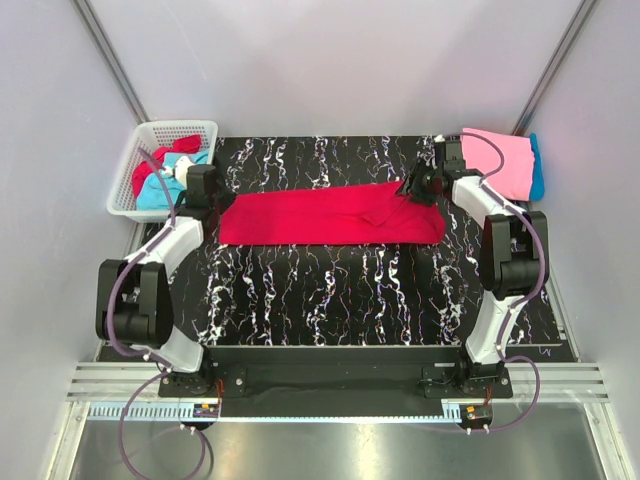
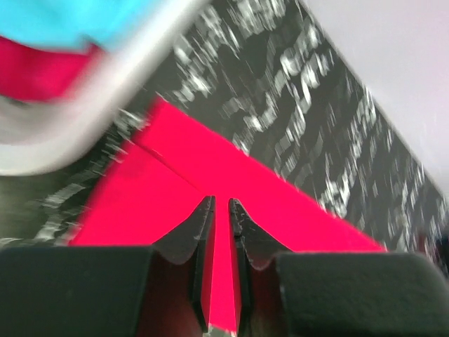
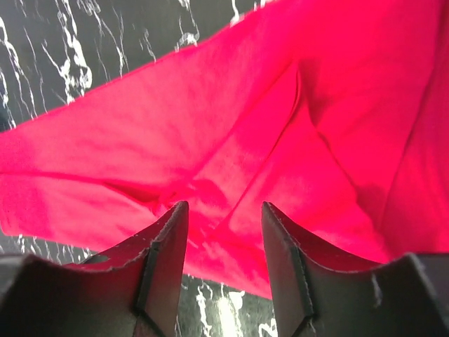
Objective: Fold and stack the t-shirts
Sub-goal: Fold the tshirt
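Top external: the left arm is bent at the elbow and reaches forward, with the left claw (image 1: 223,202) at the left end of the red shirt (image 1: 320,218). The right arm is bent the same way, with the right claw (image 1: 409,190) over the shirt's right end, by a bunched fold. The red shirt lies as a long flat strip across the black marbled table (image 1: 330,290). Left of it sits a white basket (image 1: 178,124) holding more red and turquoise cloth. Right of it a folded pink shirt (image 1: 505,160) lies on a blue shirt (image 1: 537,165). Pale grey walls stand on three sides.

Left wrist: the picture is blurred. The left claw (image 2: 221,202) has its jaws only a thin slit apart, with nothing seen pinched, above the red shirt (image 2: 210,168). The basket (image 2: 105,84) rim is at upper left and the table (image 2: 295,91) lies beyond.

Right wrist: the right claw (image 3: 224,207) has its jaws partly open and empty, just over the wrinkled red shirt (image 3: 210,126). The table (image 3: 70,42) shows at upper left.
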Controlling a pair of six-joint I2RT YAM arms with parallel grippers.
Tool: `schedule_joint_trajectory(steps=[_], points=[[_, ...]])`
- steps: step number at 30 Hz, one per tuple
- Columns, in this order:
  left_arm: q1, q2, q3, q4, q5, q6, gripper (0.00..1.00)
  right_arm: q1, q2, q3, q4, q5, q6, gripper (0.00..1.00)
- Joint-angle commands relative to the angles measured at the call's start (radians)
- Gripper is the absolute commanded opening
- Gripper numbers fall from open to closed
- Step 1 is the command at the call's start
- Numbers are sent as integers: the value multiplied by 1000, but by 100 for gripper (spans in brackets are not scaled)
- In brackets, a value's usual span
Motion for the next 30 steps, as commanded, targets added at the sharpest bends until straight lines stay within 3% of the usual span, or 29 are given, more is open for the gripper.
schedule_joint_trajectory(steps=[1,9,30], points=[[-34,62,87,-61,193,4,18,-2,-52,-28,28,-92,29,52],[-103,160,146,-102,342,-58,18,15,-1,-42,31,-244,62,48],[-164,185,172,-155,306,-26,18,89,66,-160,97,-259,147,43]])
